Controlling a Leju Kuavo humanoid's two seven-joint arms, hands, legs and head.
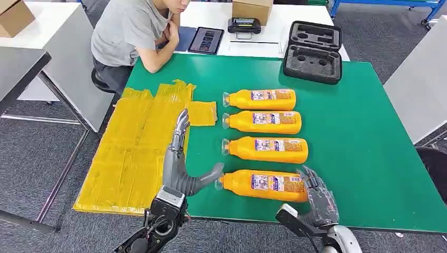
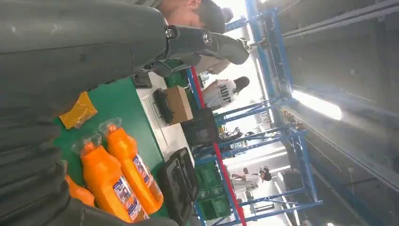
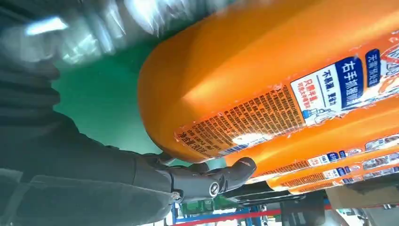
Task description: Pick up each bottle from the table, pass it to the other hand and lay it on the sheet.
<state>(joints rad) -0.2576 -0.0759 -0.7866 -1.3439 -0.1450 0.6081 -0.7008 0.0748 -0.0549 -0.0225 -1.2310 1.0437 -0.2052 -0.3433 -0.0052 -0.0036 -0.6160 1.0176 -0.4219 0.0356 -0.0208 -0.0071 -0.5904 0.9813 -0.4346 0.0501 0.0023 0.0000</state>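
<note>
Four orange plastic bottles with printed labels lie in a row on the green worktop [image 1: 369,137], caps toward the yellow taped sheet [image 1: 137,153], which carries no bottle. I judge we are at the first pick. My right robot hand [image 1: 316,197] is at the base end of the nearest orange bottle [image 1: 263,184], fingers [image 3: 211,181] curling under it, but I cannot tell if the grip is really closed. My left robot hand [image 1: 182,168] stands wide and holds nothing, its thumb near the cap. Next I need to close the right fingers firmly, lift, and bring the bottle to the left one. A person in a grey shirt [image 1: 132,31] sits at the far side.
</note>
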